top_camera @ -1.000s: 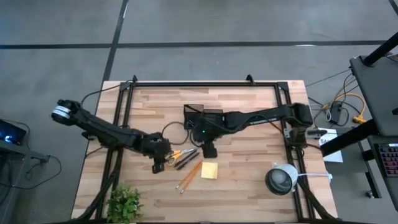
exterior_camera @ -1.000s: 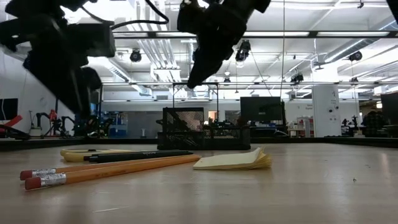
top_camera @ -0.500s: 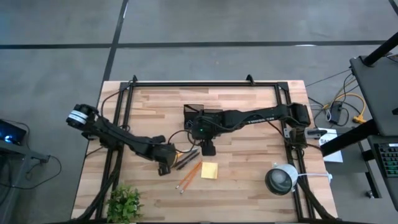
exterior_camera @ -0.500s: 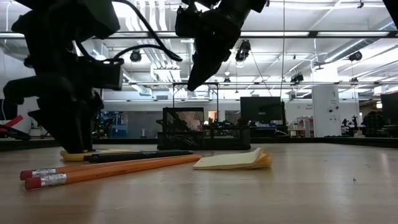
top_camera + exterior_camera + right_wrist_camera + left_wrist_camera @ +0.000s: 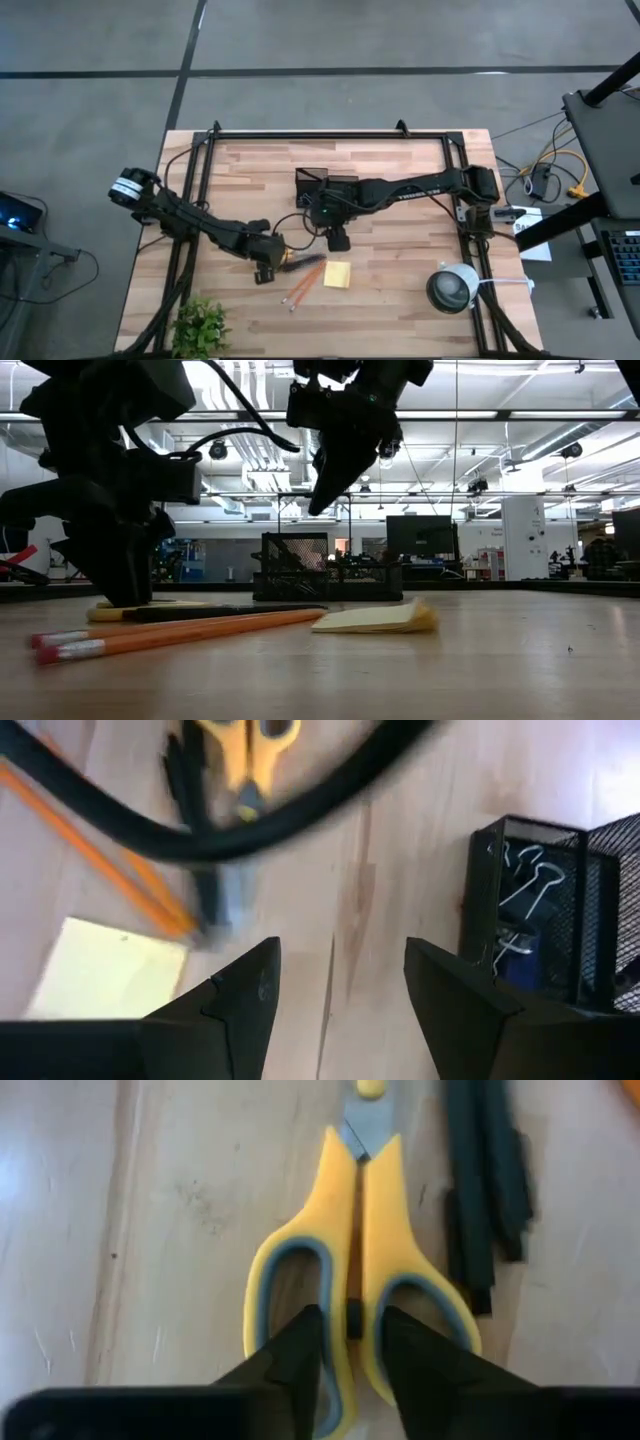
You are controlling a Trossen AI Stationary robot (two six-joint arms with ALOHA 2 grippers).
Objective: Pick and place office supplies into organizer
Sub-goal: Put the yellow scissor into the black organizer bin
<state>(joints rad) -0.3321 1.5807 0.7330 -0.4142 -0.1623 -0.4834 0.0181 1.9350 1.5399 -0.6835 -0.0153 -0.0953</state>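
In the high view the left gripper (image 5: 264, 268) sits low at the lower left of centre of the pale wooden plank table (image 5: 400, 190), pressed down over the yellow-handled scissors (image 5: 358, 1285). The left wrist view shows its two dark fingers (image 5: 300, 1365) clamped on the middle bars of the handles, one finger inside each grey-lined loop, the closed steel blades pointing away from the camera and the scissors lying flat on the wood. Just beside the scissors lie the slim dark pens (image 5: 487, 1175), and in the low view they rest along the table at left of centre, with the two orange pencils (image 5: 170, 635) with pink erasers in front of them. The square yellow sticky-note pad (image 5: 337, 275) lies flat just right of the pencils in the high view, a little below the right gripper (image 5: 338, 240). That gripper hangs above the table at the frame's centre, fingers spread wide and holding nothing, as the right wrist view shows. The small black mesh desk organizer (image 5: 325, 183) stands just above centre in the high view, touching none of the supplies; metal binder clips (image 5: 522, 885) lie inside one compartment.
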